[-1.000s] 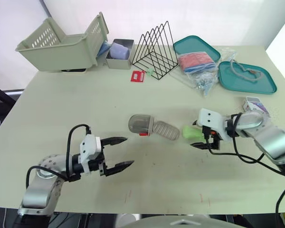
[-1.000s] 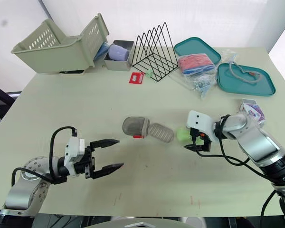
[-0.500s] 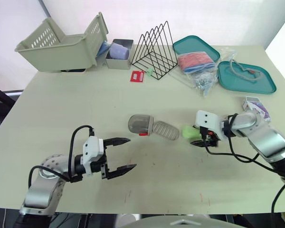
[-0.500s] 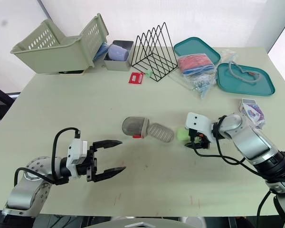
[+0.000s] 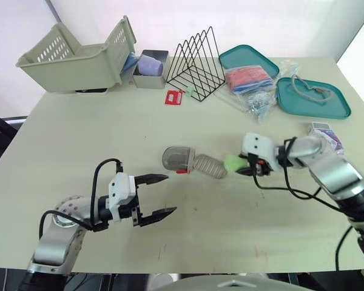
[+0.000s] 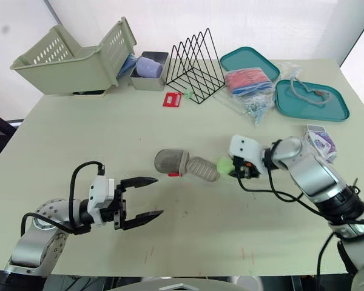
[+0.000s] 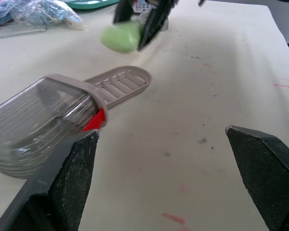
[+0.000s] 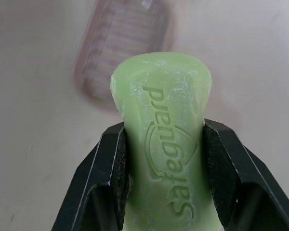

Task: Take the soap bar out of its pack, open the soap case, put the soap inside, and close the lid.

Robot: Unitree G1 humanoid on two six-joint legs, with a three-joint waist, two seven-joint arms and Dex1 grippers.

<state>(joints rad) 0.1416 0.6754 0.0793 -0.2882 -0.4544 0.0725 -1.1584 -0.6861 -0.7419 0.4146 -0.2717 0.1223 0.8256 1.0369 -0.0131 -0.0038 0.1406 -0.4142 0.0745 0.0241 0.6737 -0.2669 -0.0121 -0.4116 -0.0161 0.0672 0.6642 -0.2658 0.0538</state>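
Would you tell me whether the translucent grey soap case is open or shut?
Open: the case lies spread, its clear domed half beside its bare flat ribbed half.

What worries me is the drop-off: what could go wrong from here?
The soap bar sticks out well past the fingers of the right gripper, so it may pivot or slip on touching down. The open soap case lies unheld, the left gripper open and apart from it, so a nudge may slide it.
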